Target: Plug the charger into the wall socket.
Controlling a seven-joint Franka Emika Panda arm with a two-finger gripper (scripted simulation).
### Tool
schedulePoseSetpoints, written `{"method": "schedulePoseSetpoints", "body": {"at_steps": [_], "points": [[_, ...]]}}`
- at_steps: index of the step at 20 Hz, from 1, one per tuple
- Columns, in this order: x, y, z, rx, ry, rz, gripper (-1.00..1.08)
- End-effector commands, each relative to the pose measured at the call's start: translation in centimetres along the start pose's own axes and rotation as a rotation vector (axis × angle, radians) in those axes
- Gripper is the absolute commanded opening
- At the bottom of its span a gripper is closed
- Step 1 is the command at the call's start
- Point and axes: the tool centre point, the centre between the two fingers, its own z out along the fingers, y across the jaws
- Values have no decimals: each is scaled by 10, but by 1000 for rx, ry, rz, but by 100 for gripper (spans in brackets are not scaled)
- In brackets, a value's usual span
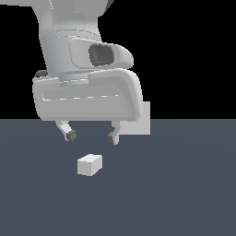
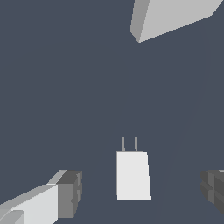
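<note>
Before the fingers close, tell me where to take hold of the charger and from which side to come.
Grip the charger by its two long flat flanks, coming straight down from above. The open gripper hangs over it, one fingertip on either side. Keep off the end with the two thin prongs, which points toward the wall socket.

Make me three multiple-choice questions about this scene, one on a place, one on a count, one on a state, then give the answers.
1. Where is the small white-grey rectangular charger block?
A. on the dark floor below the end effector
B. inside the socket
C. clamped in the fingers

2. How many thin prongs stick out of the charger?
A. none
B. two
C. four

3. What state is the end effector in?
A. shut on the charger
B. shut on nothing
C. open

Answers: 1 A, it lies apart from the upright flat white square socket plate. 2 B, the wrist view shows two. 3 C, both fingers stand wide apart, holding nothing.
</note>
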Motion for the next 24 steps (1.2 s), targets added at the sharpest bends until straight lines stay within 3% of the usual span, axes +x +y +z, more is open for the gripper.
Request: {"method": "schedulePoseSetpoints", "body": {"at_steps": [1, 23, 24], "points": [[-1, 0, 1, -1, 3, 4, 100], [-17, 0, 49, -1, 2, 5, 100], [-17, 0, 49, -1, 2, 5, -100]]}}
